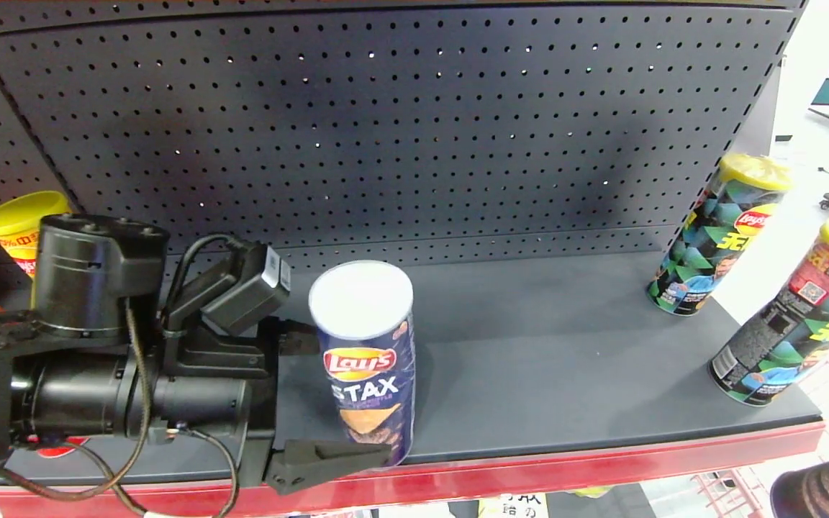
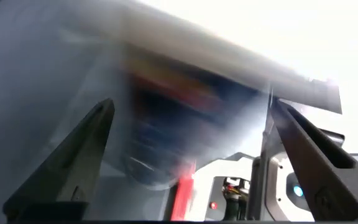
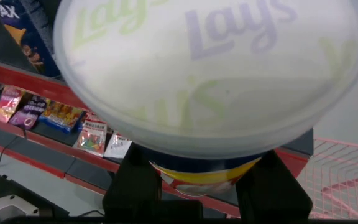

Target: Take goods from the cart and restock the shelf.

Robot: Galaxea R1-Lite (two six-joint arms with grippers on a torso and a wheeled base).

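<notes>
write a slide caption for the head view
Left gripper around a blue chip can at the shelf edge, two teal cans at right

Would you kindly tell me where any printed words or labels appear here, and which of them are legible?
Blue can: large logo and product word, legible; brand print, left unquoted.
Two patterned cans: logos and labels too small.
Clear lid of the held can: faint logos, brand only.
Tag under the shelf: too small.
</notes>
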